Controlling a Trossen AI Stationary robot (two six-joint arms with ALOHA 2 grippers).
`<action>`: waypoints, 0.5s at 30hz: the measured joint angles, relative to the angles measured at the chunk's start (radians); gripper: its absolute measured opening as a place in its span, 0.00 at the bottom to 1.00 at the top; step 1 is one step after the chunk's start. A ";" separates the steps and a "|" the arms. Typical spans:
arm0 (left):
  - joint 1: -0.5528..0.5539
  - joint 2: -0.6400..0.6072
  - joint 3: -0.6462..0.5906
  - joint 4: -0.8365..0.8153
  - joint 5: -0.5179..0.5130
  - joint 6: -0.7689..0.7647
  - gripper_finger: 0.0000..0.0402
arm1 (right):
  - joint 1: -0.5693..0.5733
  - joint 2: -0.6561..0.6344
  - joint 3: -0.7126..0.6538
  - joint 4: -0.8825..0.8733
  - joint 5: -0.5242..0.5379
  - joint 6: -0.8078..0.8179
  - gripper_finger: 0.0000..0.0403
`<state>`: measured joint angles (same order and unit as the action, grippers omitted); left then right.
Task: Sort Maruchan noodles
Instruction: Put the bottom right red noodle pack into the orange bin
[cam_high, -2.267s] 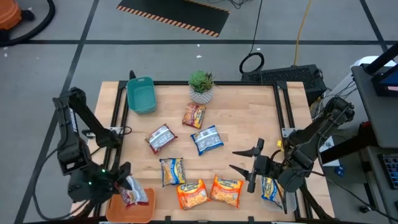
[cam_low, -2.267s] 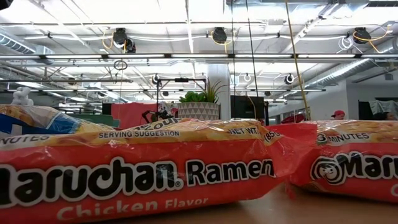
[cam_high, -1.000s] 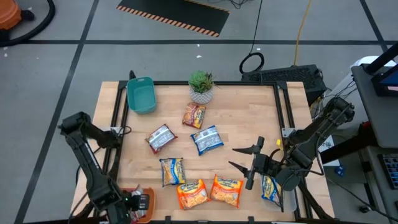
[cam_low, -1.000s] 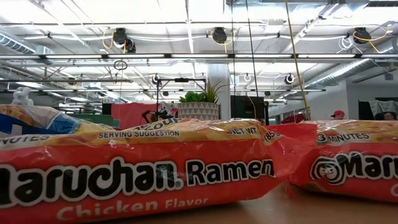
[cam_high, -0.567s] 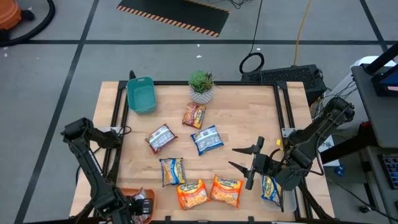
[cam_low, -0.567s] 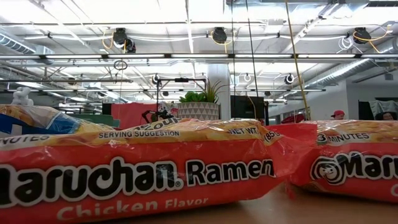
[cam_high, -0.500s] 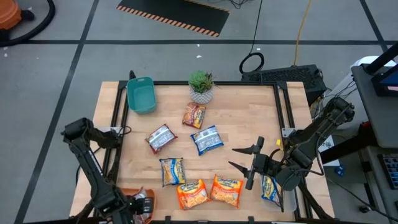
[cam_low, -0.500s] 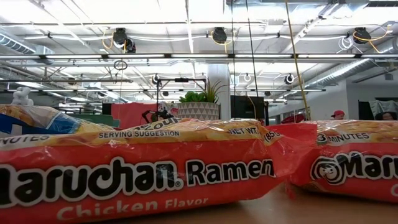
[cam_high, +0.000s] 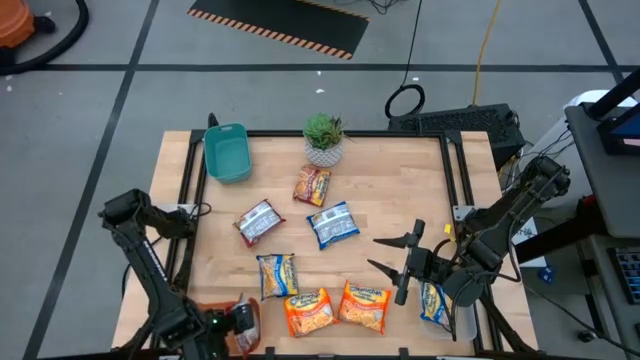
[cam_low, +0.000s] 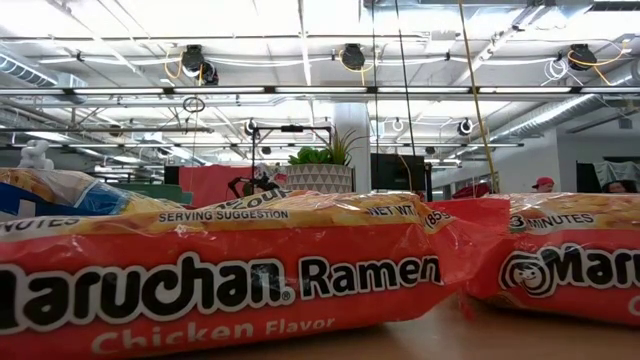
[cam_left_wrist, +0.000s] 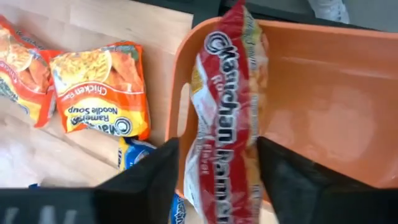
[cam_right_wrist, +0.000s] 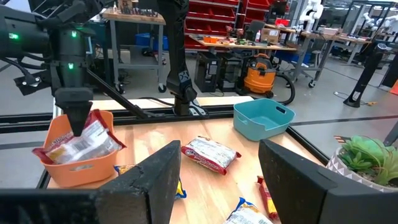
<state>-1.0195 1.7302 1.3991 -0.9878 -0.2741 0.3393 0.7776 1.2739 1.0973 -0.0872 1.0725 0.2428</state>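
My left gripper (cam_high: 238, 322) points down into the orange bin (cam_left_wrist: 323, 93) at the table's near left corner. A dark red Maruchan packet (cam_left_wrist: 224, 112) stands on edge in the bin between its parted fingers. Other packets lie flat on the table: silver-red (cam_high: 259, 221), dark red (cam_high: 312, 185), blue (cam_high: 333, 224), blue-and-yellow (cam_high: 277, 275) and two orange (cam_high: 309, 311) (cam_high: 365, 305). My right gripper (cam_high: 400, 270) hovers level over the table's near right part, open, with nothing between its fingers. My left gripper has a finger on each flat face of the dark red packet, near its upper edge (cam_left_wrist: 219, 186), coming from above. A narrow gap shows beside one finger (cam_left_wrist: 163, 180). Whether the other finger touches the packet, I cannot tell. The packet's lower end rests in the bin.
A teal bin (cam_high: 227, 152) stands at the far left and a potted plant (cam_high: 323, 138) at the far middle. Another blue-and-yellow packet (cam_high: 435, 303) lies under my right arm at the near right edge. In the low view the orange packets (cam_low: 220, 280) fill the foreground.
My left gripper has shifted slightly toward the table's right over the orange bin and has rolled about its own line, coming down lower over the bin with the dark red packet.
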 joint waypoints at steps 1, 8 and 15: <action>-0.001 0.000 0.000 0.000 0.001 -0.001 0.59 | 0.000 0.000 0.000 0.000 0.000 0.001 0.53; -0.002 0.000 0.000 -0.011 -0.019 -0.041 0.74 | 0.000 0.000 0.000 0.000 0.000 0.006 0.53; -0.019 -0.004 0.073 -0.189 -0.130 -0.134 0.75 | 0.000 0.000 0.000 0.000 -0.003 0.007 0.53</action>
<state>-1.0389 1.7261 1.4724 -1.1770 -0.4036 0.2051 0.7780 1.2739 1.0973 -0.0872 1.0695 0.2497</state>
